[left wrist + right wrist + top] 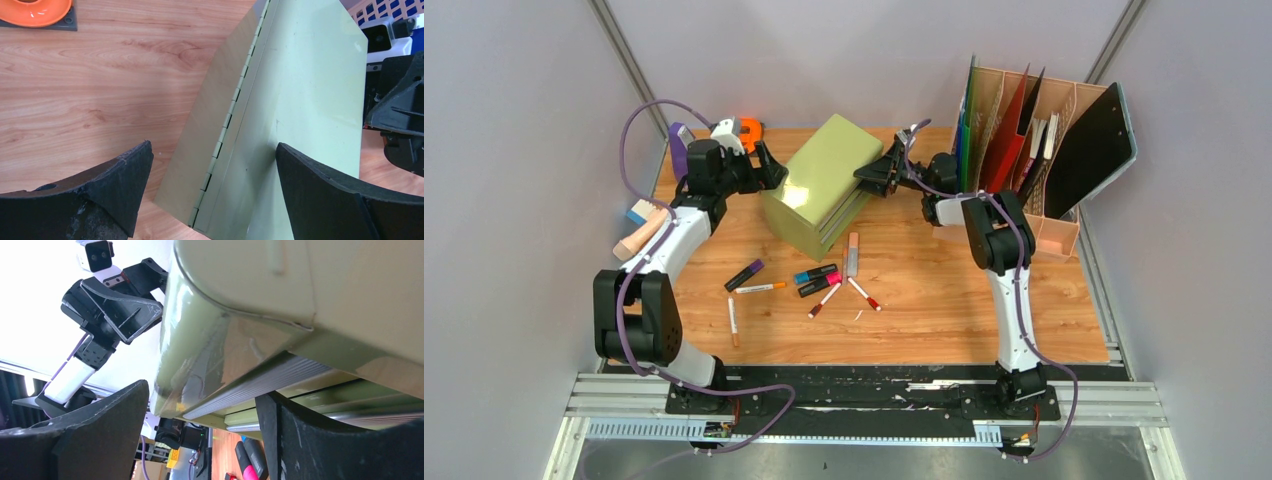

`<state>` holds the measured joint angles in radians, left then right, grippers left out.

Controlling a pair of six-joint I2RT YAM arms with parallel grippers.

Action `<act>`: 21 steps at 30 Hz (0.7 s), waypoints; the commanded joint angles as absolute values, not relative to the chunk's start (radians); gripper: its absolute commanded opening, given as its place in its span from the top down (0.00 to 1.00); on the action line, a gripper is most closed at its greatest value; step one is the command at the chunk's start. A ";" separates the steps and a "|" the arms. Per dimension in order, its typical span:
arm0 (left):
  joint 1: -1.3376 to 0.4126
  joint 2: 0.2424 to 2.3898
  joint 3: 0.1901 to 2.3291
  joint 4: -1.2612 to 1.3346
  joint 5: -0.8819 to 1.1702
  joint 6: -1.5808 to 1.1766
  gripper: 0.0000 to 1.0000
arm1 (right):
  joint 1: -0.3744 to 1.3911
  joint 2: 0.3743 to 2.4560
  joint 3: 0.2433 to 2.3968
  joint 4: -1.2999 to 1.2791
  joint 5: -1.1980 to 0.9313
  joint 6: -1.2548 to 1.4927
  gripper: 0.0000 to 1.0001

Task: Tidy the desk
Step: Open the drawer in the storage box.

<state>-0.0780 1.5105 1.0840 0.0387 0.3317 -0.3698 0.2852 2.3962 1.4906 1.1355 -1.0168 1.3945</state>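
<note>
The left end effector [214,155] and the right end effector [202,392] are seen open at the green chest [824,180]; if pushed unevenly, it could be toppled onto the pens [816,275].

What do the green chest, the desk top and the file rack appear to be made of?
The green chest looks like painted sheet metal, satin; a long hinge runs down one edge and its rounded corner reflects light. The desk looks like wood-grain laminate, smooth, orange-brown. The file rack is pale pink and perforated, matte, maybe plastic or coated metal; cannot tell which.
</note>
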 commanded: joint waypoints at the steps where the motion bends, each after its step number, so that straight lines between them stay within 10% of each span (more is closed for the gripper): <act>1: -0.085 1.531 1.060 0.035 0.348 -0.371 0.00 | 0.305 2.412 1.517 1.273 -0.968 1.450 0.23; 15: -0.092 1.481 1.014 0.058 0.312 -0.398 0.00 | 0.289 2.316 1.419 1.184 -0.968 1.407 0.98; 21: -0.092 1.468 1.005 0.042 0.257 -0.418 0.00 | 0.259 2.223 1.371 0.914 -0.971 1.267 1.00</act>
<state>-0.0860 1.4902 1.0275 0.1047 0.3073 -0.4187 0.2790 2.3245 1.3914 1.0817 -0.9562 1.4246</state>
